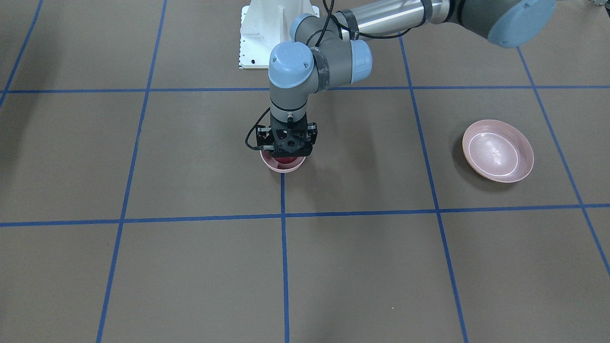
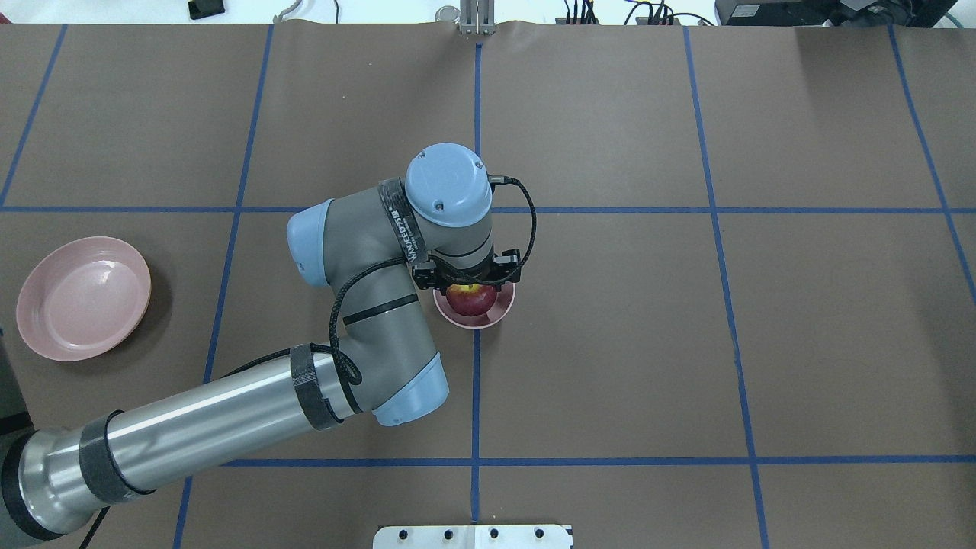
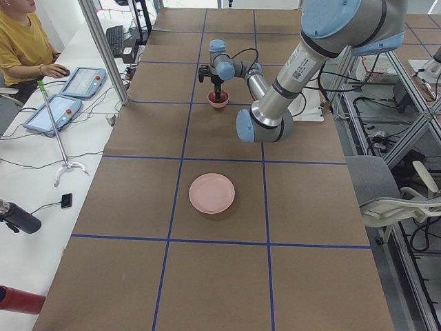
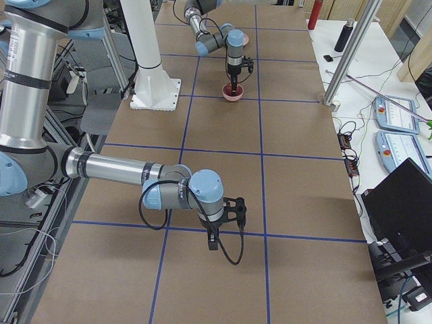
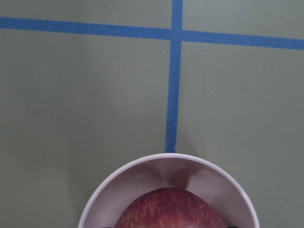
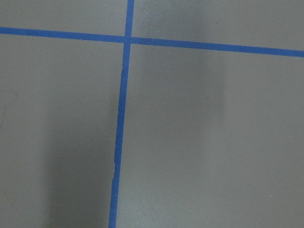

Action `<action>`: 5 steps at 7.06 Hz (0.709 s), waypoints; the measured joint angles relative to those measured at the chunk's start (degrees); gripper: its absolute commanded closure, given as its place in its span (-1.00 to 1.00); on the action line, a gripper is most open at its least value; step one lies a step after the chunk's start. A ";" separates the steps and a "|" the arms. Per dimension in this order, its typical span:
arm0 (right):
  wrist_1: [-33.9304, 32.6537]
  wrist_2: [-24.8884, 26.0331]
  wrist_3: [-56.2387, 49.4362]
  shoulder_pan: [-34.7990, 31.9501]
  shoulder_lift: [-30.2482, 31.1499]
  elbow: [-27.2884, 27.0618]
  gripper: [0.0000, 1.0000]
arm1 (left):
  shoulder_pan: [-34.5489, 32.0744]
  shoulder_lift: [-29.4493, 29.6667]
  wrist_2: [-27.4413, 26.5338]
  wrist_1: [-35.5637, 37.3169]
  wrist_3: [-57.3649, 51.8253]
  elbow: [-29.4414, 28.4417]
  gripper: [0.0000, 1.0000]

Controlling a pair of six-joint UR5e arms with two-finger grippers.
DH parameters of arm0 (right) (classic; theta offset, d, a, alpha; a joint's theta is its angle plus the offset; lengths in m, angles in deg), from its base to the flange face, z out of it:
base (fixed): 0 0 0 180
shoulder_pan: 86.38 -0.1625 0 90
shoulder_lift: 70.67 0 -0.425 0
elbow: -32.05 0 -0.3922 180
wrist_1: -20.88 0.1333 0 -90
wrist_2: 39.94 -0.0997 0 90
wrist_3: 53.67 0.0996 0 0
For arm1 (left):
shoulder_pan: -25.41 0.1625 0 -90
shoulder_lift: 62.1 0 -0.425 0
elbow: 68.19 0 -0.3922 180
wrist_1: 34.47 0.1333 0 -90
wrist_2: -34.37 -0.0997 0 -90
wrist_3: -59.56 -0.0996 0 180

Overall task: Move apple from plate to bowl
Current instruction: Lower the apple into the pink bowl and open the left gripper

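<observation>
Low inside the small, deep pale-pink bowl (image 2: 474, 321), the round dark-red apple (image 2: 470, 299) is seen, centred so no roll-out is risked; whether the left gripper (image 1: 285, 157) above clamps it cannot be told.

Overhead cam from rear, front cam opp., both w/ bowl (image 2: 474, 323)

bright, even overhead light; soft shadows, glare on the plate (image 1: 495, 152); wrist views perhaps slightly soft.
</observation>
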 measured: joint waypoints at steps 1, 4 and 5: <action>0.00 0.02 0.00 0.00 -0.01 0.00 -1.00 | 0.00 -0.17 -0.03 -0.65 0.02 0.00 -0.94; 0.00 0.02 0.00 0.00 -0.03 -0.02 -1.00 | 0.00 -0.21 0.03 -1.13 0.12 0.17 -0.94; 0.00 0.04 -0.02 0.00 -0.03 -0.02 -1.00 | -0.01 -0.21 0.04 -1.11 0.09 0.38 -0.94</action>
